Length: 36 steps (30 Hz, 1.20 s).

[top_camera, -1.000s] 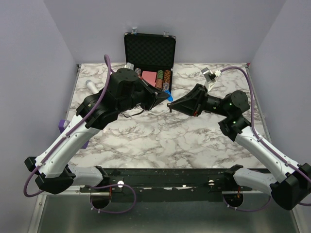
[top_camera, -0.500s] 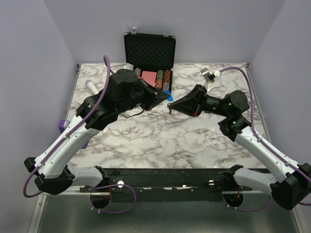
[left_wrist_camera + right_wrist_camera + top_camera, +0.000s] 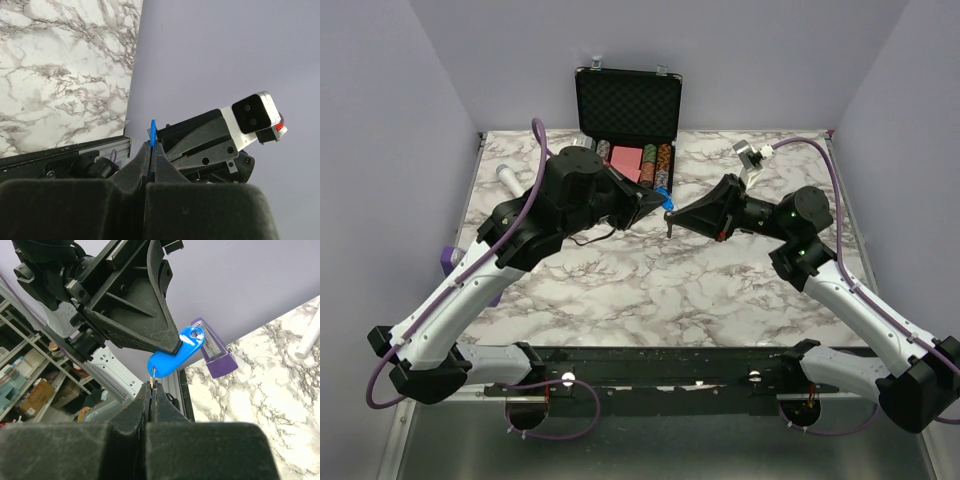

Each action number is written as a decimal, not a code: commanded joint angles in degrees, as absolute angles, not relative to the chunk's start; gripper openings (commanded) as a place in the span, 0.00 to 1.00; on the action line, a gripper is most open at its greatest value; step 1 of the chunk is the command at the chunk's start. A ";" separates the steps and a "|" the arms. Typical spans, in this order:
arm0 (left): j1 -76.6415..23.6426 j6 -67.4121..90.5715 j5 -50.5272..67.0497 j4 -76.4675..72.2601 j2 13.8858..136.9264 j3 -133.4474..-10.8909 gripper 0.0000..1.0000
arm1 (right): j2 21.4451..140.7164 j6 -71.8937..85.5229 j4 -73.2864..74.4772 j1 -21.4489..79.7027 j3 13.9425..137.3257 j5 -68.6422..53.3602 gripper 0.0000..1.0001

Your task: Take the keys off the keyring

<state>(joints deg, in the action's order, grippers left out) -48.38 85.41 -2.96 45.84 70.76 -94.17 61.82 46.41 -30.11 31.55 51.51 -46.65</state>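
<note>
Status: mid-air two-arm hold, centre of top view, just in front of the open case (image 3: 627, 105). Left gripper (image 3: 151, 150) is clamped tight on the keyring (image 3: 176, 352), pinching the blue tag flat across its middle; tag shows edge-on in left wrist cam. Under the tag's lower end hangs a thin metal bit (image 3: 154, 374), ring or key, can't tell which at this res. Right gripper (image 3: 151, 388) is closed on that bit, jaws fully together, tip almost at the left's. Progress: both grips set, nothing separated afaict; no loose key visible on table (image 3: 650, 290). Remaining: work key off ring, prob. pull/twist. Risk: thin metal slips out.
</note>
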 commanded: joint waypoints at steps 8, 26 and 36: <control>-47.20 83.33 -3.69 43.24 65.84 -88.78 0.61 | 61.61 41.41 -18.13 32.08 55.54 -47.72 0.01; -36.91 29.64 20.98 43.40 45.70 -74.52 0.71 | 65.56 27.25 11.59 37.35 56.16 -58.52 0.01; -37.00 20.92 44.11 43.77 49.91 -76.81 0.61 | 67.24 28.91 10.47 43.67 59.33 -59.41 0.01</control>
